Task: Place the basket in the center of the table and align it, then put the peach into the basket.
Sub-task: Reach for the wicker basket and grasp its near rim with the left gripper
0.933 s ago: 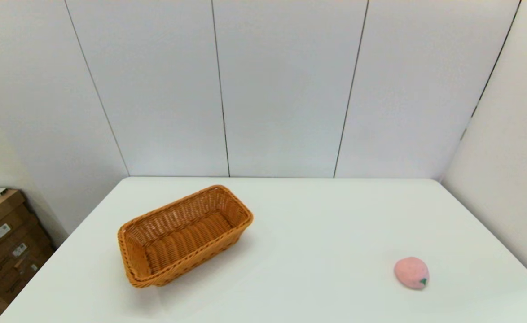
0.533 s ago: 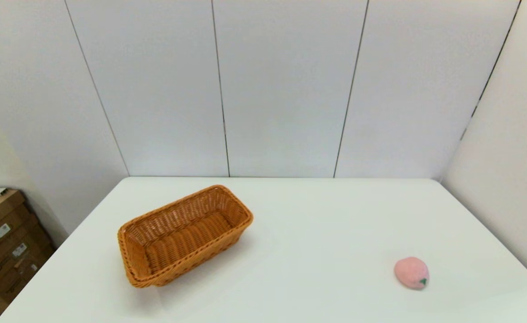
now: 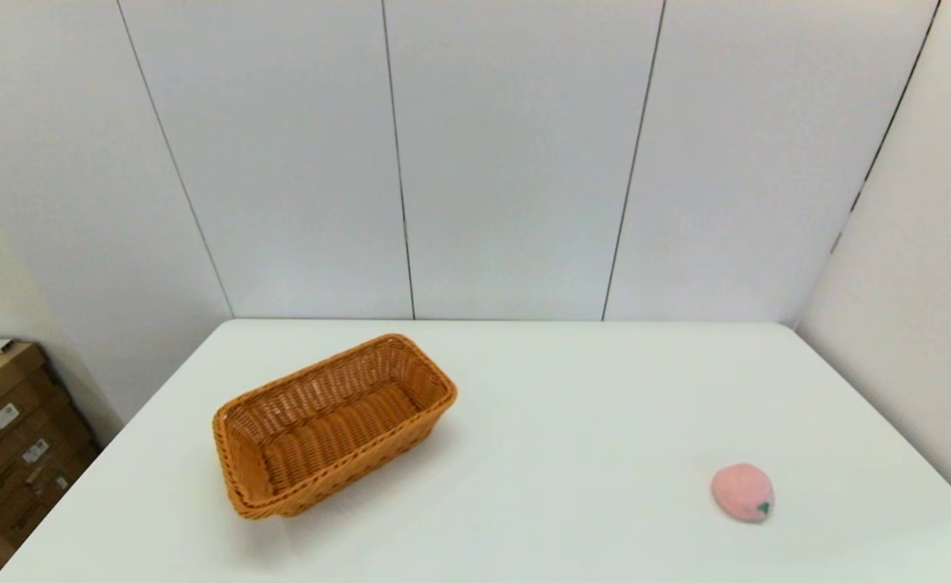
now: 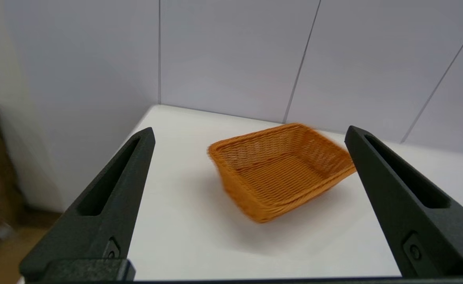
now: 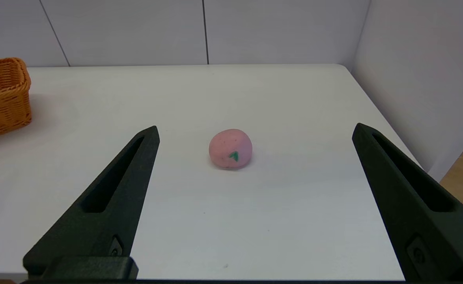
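Facing the basket (image 4: 279, 169) with the left gripper (image 4: 251, 205), jaws spread wide and holding nothing; in the left wrist view the basket sits centre frame, between the two fingers but well beyond their tips, no contact; its long axis runs diagonally, lower left to upper right in the head view, so it is skewed against the tabletop (image 3: 573, 405) edges; it lies left of centre in the head view, nearer the left arm, so the first move is probably the left arm's: reach forward, take the near rim, drag toward the middle and rotate square.

Right gripper (image 5: 255, 205): jaws also spread wide, empty; the peach (image 5: 230, 148) is centre frame in the right wrist view, ahead of the fingertips, apart from them; green leaf mark faces that camera; in the head view the peach (image 3: 742, 492) is lower right, well apart from the basket (image 3: 331, 425), on the right arm's side.

Neither arm shows in the head view.
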Controlling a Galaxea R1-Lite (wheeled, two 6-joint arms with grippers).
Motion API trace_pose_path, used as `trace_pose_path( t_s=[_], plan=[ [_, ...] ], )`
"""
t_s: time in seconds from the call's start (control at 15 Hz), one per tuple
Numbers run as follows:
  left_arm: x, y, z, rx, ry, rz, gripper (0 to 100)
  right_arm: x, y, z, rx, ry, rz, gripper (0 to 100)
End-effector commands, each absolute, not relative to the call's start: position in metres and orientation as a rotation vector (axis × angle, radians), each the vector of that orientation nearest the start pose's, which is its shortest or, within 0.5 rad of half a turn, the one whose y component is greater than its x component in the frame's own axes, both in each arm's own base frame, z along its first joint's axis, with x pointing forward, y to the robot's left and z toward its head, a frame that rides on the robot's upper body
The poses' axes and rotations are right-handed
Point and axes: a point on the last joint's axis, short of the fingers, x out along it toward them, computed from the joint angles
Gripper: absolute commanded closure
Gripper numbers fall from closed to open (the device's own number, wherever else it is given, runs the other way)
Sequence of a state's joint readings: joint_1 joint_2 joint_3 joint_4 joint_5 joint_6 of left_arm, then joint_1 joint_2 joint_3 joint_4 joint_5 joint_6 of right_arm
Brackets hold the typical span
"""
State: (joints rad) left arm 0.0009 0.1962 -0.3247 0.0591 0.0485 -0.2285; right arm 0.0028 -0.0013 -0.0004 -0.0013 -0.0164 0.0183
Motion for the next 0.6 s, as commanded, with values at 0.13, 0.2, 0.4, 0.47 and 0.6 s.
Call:
trace_pose_path(
  t_s=[0.13,0.2,0.4,0.47,0.6],
  plan=[
    [0.195,0.001,0.183,-0.628,0.699,0.295,0,-0.023,0.000,0.076,0.018,-0.003,-0.014,0],
    [0.237,0.001,0.156,-0.671,0.824,0.370,0,-0.023,0.000,0.076,0.018,-0.003,-0.014,0],
    [0.280,-0.007,0.110,-0.669,1.023,0.443,0,-0.023,0.000,0.076,0.018,-0.005,-0.014,0],
    [0.289,-0.010,0.101,-0.680,1.051,0.452,0,-0.023,0.000,0.076,0.018,-0.003,-0.014,0],
    [0.305,-0.013,0.083,-0.675,1.099,0.463,0,-0.023,0.000,0.076,0.018,-0.003,-0.014,0]
  ],
)
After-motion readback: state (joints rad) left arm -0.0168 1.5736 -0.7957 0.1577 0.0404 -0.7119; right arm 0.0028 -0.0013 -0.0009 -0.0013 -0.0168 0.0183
